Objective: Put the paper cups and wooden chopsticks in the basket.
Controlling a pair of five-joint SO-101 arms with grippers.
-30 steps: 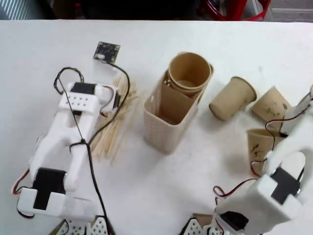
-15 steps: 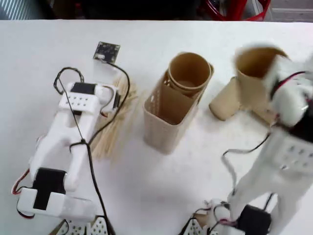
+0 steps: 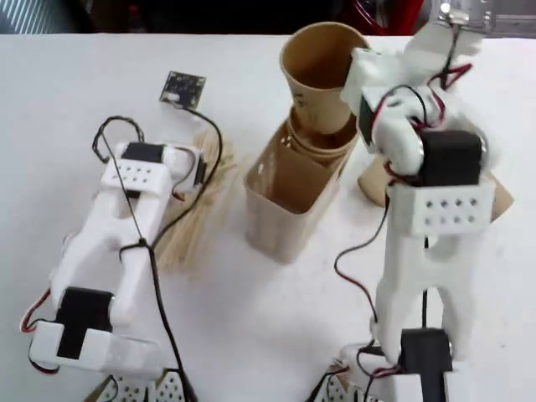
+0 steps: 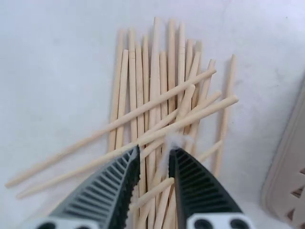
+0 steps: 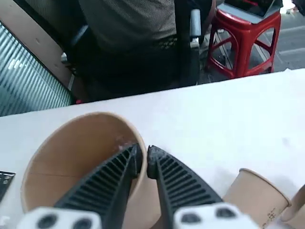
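Right wrist view: the right gripper (image 5: 143, 155) is clamped on the rim of a paper cup (image 5: 71, 162) — one finger inside, one outside. Seen from the high view, that cup hangs upright at upper centre, just above the stacked cups (image 3: 322, 138) in the basket (image 3: 280, 209) at mid-frame. A loose cup (image 3: 373, 182) lies just right of the basket, partly behind the arm. At left, the left gripper (image 4: 153, 153) is slightly open — its tips straddle the chopsticks (image 4: 157, 86) piled on the table (image 3: 251, 335).
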